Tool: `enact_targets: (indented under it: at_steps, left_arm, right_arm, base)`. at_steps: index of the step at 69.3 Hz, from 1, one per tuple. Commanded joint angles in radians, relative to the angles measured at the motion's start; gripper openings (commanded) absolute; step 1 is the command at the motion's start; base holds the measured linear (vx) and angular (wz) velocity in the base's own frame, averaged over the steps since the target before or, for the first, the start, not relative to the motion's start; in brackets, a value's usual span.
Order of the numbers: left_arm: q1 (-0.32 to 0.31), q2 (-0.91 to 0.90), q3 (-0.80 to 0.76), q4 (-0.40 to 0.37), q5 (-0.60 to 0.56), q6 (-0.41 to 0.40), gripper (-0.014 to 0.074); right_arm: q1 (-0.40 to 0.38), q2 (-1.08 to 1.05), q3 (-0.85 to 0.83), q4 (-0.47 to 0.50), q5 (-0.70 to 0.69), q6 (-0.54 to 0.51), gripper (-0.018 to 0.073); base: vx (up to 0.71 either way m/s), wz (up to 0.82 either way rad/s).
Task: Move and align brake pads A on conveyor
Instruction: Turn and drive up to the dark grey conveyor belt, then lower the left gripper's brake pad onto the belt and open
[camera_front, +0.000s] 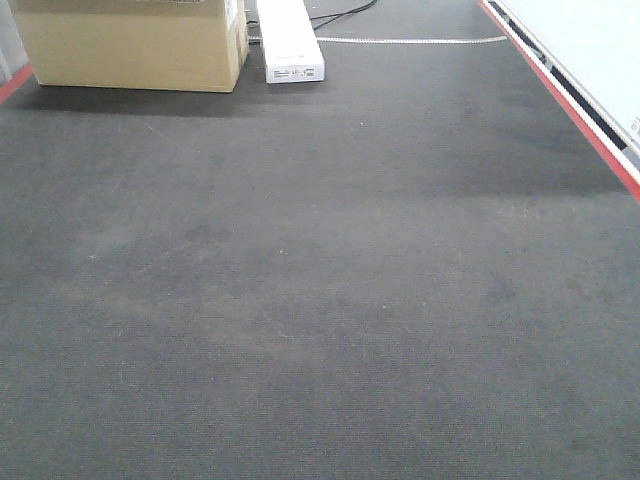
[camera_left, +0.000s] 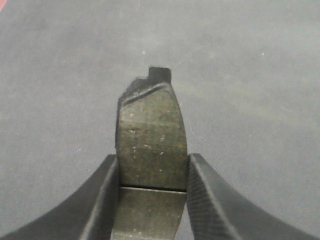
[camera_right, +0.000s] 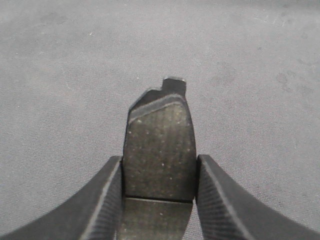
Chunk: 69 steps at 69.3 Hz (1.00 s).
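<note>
Dark grey textured belt fills the front view: this is the conveyor (camera_front: 320, 300). At its far left end stands a cardboard box (camera_front: 130, 45), then a white oblong unit (camera_front: 290, 45) with a black cable (camera_front: 345, 12) behind it. A red edge strip (camera_front: 590, 130) runs down the right side.

From the left wrist, the left pincer (camera_left: 152, 165) is closed on a brake pad A (camera_left: 150, 135), its two fingers pressed against the pad's long edges. The pad juts forward over the belt, its small tab at the far end and its cross groove level with the fingers.

From the right wrist, the right pincer (camera_right: 160, 165) clamps a second brake pad A (camera_right: 160, 135) the same way, tab forward.

Neither pad touches the belt.
</note>
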Motion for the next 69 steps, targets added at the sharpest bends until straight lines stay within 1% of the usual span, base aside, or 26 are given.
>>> enact_targets:
  at_steps: [1,9,19,27,33,38,51,59,64,69]
  left_arm:
    - [0.003,0.009,-0.024,0.003,-0.097,-0.001,-0.0006]
    - [0.003,0.043,-0.024,-0.021,-0.099,-0.005,-0.0006]
    - [0.003,0.171,-0.026,-0.052,-0.144,-0.004,-0.0006]
    - [0.003,0.315,-0.046,-0.059,-0.215,0.004,-0.0006]
    - [0.003,0.453,-0.089,-0.059,-0.259,0.045,-0.0006]
    - [0.003,0.57,-0.138,-0.059,-0.264,0.067,-0.0006]
    - [0.003,0.889,-0.308,-0.06,-0.231,0.105,-0.0006]
    - [0.003,1.089,-0.425,-0.059,-0.2,0.109,-0.0006]
    - [0.003,1.215,-0.5,-0.059,-0.148,0.109,-0.0006]
    - [0.003,1.336,-0.586,-0.06,-0.067,0.109,-0.0006]
  right_arm:
    - [-0.005,0.002,-0.027,-0.006,-0.081,-0.002,-0.0011]
    - [-0.005,0.002,-0.027,-0.006,-0.081,-0.002,-0.0011]
    - [-0.005,0.002,-0.027,-0.006,-0.081,-0.002,-0.0011]
    - [-0.005,0.002,-0.027,-0.006,-0.081,-0.002,-0.0011]
    - [-0.005,0.002,-0.027,-0.006,-0.081,-0.002,-0.0011]
    - [-0.005,0.002,-0.027,-0.006,-0.081,-0.002,-0.0011]
    - [-0.005,0.002,-0.027,-0.006,-0.081,-0.002,-0.0011]
    - [-0.005,0.002,-0.027,-0.006,-0.081,-0.002,-0.0011]
    - [-0.005,0.002,-0.027,-0.006,-0.081,-0.002,-0.0011]
    - [-0.005,0.002,-0.027,-0.006,-0.081,-0.002,-0.0011]
  base:
    - [0.0,0.0]
    - [0.0,0.0]
    - [0.0,0.0]
    - [0.0,0.0]
    - [0.0,0.0]
    - [0.0,0.0]
    - [0.0,0.0]
    - [0.0,0.0]
    - [0.0,0.0]
    - [0.0,0.0]
